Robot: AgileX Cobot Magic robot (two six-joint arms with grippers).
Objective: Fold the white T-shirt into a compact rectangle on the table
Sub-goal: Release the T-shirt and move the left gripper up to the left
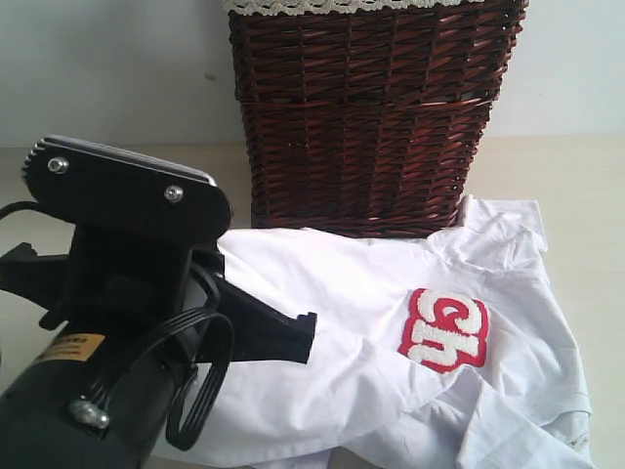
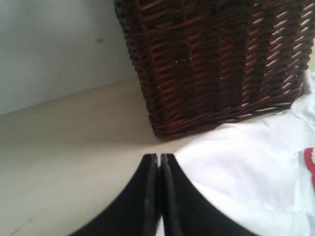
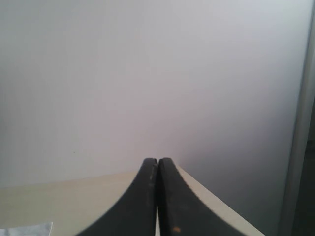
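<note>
Beside the basket [image 1: 361, 127] | white T-shirt [image 1: 342, 293]: light, limp, rumpled | you should pinch a free edge | left claw [image 2: 159, 162] closed on the T-shirt's edge, right claw [image 3: 157, 164] closed, empty

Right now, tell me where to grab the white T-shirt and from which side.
Pinch the white T-shirt at the edge nearest the left gripper, probably, coming from the table side: it is held up there by that gripper, while the wicker basket crowds the far side.

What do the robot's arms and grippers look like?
The left arm is matte black, with a rounded plate bearing two silver screws, looped black cables and a yellow label. The left gripper and right gripper have black, curved, tapering fingers.
</note>
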